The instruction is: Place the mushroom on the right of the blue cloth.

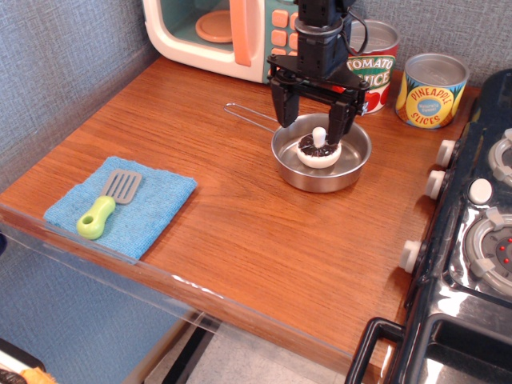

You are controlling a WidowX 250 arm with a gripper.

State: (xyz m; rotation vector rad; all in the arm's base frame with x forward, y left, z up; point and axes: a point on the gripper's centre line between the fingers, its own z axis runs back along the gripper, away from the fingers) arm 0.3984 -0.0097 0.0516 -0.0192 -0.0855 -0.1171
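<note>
a wooden counter (240,216) is seen from above and in front. a black gripper (310,126) hangs over a round steel pan (349,172) near the back of the counter, its two fingers (283,108) spread wide apart with nothing held between them. the mushroom (319,150) lies inside the pan, gills up, its short white stem pointing upward; the fingers stand to either side of it, just above, and contact cannot be made out. the pan's thin wire handle (248,116) reaches back and left across the wood.

the blue cloth (152,212) is spread flat at the counter's front left corner, well apart from the pan. a spatula (106,203) with a green handle and grey blade lies on the cloth.

behind the pan, a toy microwave (232,36) is set against the wall, its door shut. to its right stand a tomato sauce can (374,64), partly hidden by the arm, and a pineapple slices can (432,90). a black toy stove (472,240) with white knobs fills the right edge.
</note>
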